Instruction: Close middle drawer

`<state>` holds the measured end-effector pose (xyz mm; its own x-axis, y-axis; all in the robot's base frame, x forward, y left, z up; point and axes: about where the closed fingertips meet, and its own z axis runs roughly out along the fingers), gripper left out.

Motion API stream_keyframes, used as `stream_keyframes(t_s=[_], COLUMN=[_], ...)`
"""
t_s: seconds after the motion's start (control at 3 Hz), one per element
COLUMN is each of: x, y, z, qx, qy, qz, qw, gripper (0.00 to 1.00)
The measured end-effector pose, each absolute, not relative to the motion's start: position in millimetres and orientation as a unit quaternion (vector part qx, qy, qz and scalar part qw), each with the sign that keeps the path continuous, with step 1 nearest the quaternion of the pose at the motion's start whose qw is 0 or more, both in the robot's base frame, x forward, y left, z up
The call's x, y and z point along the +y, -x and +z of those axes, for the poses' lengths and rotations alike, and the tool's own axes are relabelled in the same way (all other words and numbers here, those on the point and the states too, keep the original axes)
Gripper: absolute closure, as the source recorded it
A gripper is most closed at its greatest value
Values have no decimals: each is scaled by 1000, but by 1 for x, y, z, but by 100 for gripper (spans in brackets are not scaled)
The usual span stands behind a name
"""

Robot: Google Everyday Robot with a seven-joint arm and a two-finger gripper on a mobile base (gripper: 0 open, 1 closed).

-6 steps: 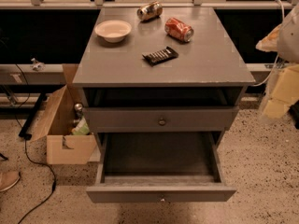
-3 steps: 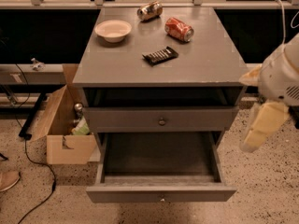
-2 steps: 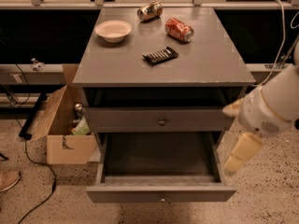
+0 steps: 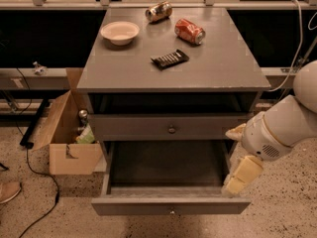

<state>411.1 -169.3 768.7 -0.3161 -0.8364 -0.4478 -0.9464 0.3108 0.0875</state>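
The middle drawer [image 4: 171, 206] is pulled far out of the grey cabinet [image 4: 173, 68]. It is wide and shallow, with a flat plain front, a tiny centre knob and a bare grey inside [image 4: 166, 165]. Above it a taller grey front with a bigger knob [image 4: 171, 129] is shut. My gripper [image 4: 239, 177], cream coloured at the end of a white arm [image 4: 285, 128], hangs at the drawer's right front corner, just above its right side wall. I cannot tell whether it touches the drawer.
On the cabinet top lie a white bowl [image 4: 120, 32], a red can [image 4: 189, 30], a brown can [image 4: 159, 11] and a dark snack bar [image 4: 170, 58]. An open cardboard box [image 4: 69, 133] stands on the speckled floor at the left, with a black cable [image 4: 34, 172].
The arm has come in from the right edge, moving left and down, until the gripper is at the open drawer's right front corner. The drawer has not moved.
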Motion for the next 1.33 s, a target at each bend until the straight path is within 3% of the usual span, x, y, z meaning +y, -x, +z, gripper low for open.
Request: stream_keyframes(t_s=[1.33], x=[-185], y=[-404], z=[578], qx=[774], qy=[551], qz=[235], qw=[205], gripper=[0])
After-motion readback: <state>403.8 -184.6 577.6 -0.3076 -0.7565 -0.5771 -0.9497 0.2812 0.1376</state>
